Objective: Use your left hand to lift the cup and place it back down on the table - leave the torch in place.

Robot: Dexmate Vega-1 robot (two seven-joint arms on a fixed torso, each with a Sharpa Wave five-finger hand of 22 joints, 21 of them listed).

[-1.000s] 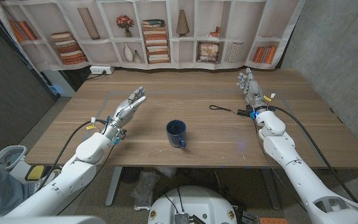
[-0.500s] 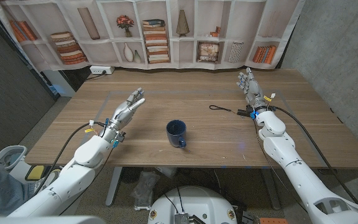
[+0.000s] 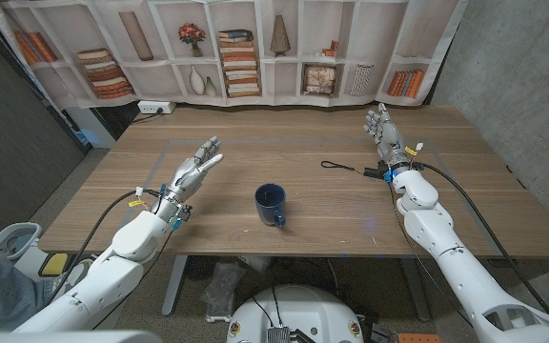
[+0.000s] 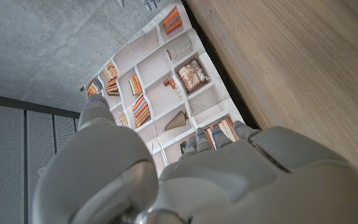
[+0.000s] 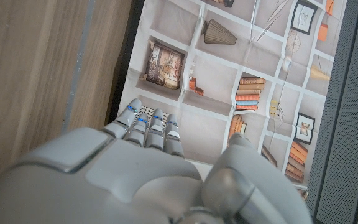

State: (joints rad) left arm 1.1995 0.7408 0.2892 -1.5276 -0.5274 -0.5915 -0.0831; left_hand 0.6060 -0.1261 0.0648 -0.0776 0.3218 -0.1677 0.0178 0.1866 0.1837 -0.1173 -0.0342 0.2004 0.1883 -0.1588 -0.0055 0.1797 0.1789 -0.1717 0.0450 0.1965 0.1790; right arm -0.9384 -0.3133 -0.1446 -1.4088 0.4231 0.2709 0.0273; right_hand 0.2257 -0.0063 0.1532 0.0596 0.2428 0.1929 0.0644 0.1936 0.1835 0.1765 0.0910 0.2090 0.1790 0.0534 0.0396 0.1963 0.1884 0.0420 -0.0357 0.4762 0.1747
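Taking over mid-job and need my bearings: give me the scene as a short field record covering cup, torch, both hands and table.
cup: dark blue mug, upright on the wooden table, near the front edge, untouched
torch: small dark torch with a looped cord, lying by the right wrist
left hand: left hand, fingers apart, holding nothing, left of the mug and apart from it
right hand: right hand, fingers extended, holding nothing, beyond the torch
backdrop: printed bookshelf sheet behind the table
task state: mug not yet lifted
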